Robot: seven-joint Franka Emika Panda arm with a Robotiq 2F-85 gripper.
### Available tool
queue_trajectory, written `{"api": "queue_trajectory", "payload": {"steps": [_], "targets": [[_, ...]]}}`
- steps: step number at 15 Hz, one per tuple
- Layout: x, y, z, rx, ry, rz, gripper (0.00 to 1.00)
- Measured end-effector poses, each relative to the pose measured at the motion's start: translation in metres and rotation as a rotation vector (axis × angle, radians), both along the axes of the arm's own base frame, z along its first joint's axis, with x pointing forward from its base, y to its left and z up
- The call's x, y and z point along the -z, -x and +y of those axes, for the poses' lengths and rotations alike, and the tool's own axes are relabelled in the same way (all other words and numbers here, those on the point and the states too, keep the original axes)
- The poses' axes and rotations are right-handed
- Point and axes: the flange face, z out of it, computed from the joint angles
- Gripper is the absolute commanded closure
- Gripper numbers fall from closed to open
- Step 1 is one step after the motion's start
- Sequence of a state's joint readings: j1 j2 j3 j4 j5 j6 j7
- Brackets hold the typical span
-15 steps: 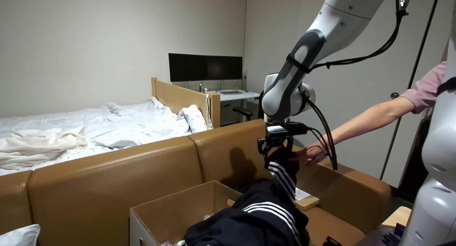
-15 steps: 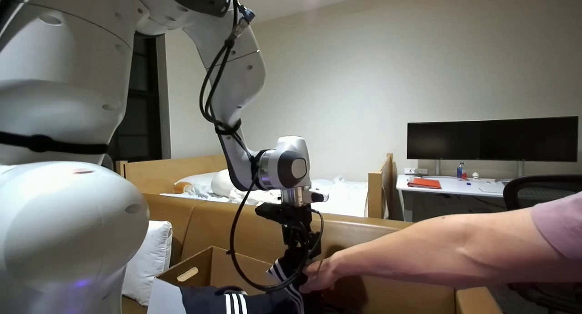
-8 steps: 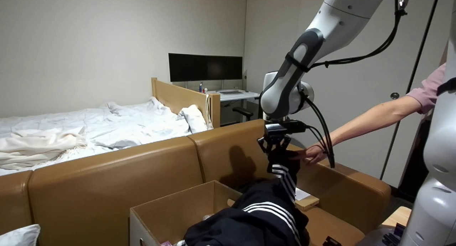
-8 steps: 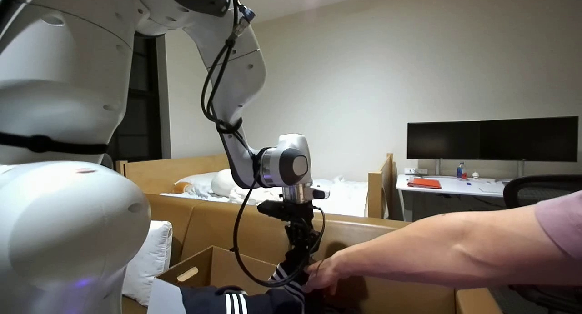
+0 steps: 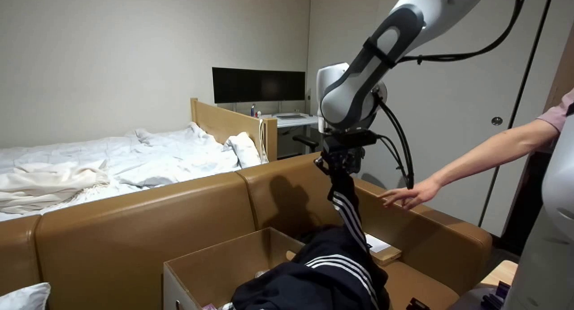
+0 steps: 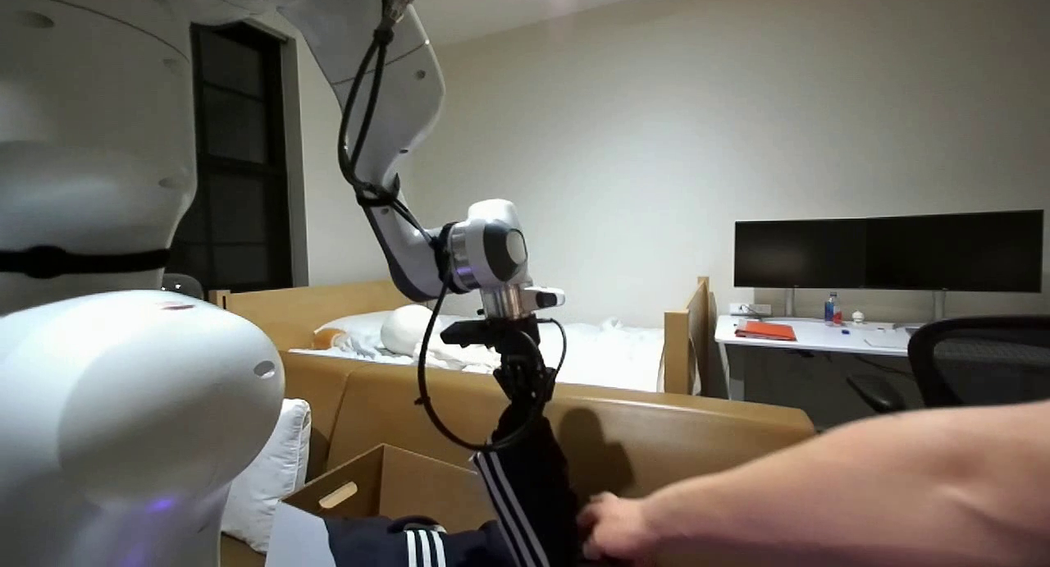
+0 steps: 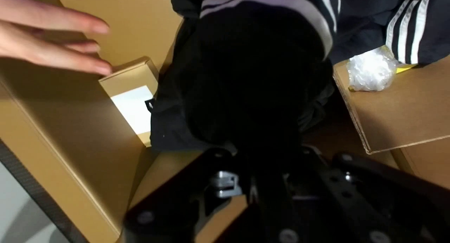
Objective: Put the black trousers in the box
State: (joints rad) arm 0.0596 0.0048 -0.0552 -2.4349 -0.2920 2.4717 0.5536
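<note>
Above the seat of the brown sofa (image 5: 143, 229) hangs the gripper (image 5: 341, 170), with one leg of the black trousers (image 5: 334, 249) drawn out beneath it. What the coming move turns on, to my mind, is the way from there to the box (image 5: 224, 265): in an exterior view it lies lower down, between seven and eight o'clock from the gripper, and in the wrist view just past two o'clock. Seen from outside, the raised leg runs lengthwise down between five and six o'clock, then bends into the bunched bulk at six. Part of that bulk lies over the side of the box; the rest is outside it, near a small flat carton (image 5: 387, 255). How deep the cloth reaches into the box I cannot tell. Someone's hand (image 5: 419, 193) is close, between three and four o'clock, fingers spread, apart from the cloth. As for the gripper, its fingers are pressed together, pinching the leg's end, the tips lost in dark fabric. Carrying that leg across towards the box seems the next thing; the heavy remainder might drag on the rim or pull loose.
</note>
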Motion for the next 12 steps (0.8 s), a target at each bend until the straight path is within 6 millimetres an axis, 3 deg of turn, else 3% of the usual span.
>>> {"api": "queue_trajectory", "payload": {"steps": [3,7,10,12], "targets": [[-0.066,0.003,0.051,-0.088,0.078,-0.041,0.99],[-0.143,0.011,0.144,-0.238,0.139,-0.092,0.99],[-0.167,0.014,0.211,-0.355,0.155,-0.120,0.99],[-0.160,0.010,0.246,-0.427,0.157,-0.120,0.99]]}}
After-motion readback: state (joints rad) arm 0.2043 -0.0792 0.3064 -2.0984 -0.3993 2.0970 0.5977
